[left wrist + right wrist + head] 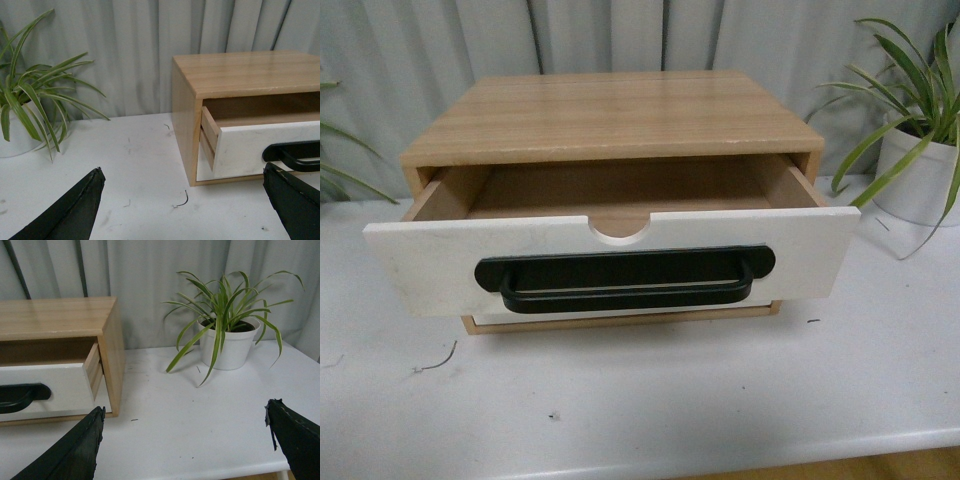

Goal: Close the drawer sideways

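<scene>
The drawer with a white front, a wide black bar handle and a semicircular notch stands pulled far out of the wooden cabinet; its inside looks empty. Neither gripper shows in the front view. In the left wrist view my left gripper is open and empty above the table, off the cabinet's left side, with the drawer ahead. In the right wrist view my right gripper is open and empty, off the cabinet's right side, with the drawer there too.
The cabinet stands on a white table. A plain white front sits below the open drawer. A potted plant in a white pot stands right of the cabinet, another left of it. A grey curtain hangs behind.
</scene>
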You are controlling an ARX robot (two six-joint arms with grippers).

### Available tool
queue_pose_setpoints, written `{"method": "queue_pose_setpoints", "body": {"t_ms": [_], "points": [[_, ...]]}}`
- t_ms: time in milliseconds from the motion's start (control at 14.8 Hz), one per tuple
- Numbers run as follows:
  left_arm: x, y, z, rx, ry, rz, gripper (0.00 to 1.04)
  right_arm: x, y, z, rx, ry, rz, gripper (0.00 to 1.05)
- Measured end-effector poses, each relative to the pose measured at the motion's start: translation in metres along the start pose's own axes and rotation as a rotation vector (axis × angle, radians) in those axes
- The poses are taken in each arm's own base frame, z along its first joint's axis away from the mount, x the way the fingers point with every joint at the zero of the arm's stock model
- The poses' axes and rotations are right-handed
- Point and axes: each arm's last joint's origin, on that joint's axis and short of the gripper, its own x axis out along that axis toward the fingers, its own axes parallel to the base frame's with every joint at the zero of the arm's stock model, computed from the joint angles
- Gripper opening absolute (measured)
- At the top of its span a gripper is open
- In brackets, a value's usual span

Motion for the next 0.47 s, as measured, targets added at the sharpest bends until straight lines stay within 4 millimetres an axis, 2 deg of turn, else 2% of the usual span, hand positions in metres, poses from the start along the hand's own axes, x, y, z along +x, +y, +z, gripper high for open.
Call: {"method": "queue_pose_setpoints", "body": {"t_ms": [472], "points": [[0.0, 0.0, 0.0, 0.0, 0.0, 0.0, 0.98, 0.0, 0.0, 0.0, 0.0, 0.0, 0.0, 0.98]]}}
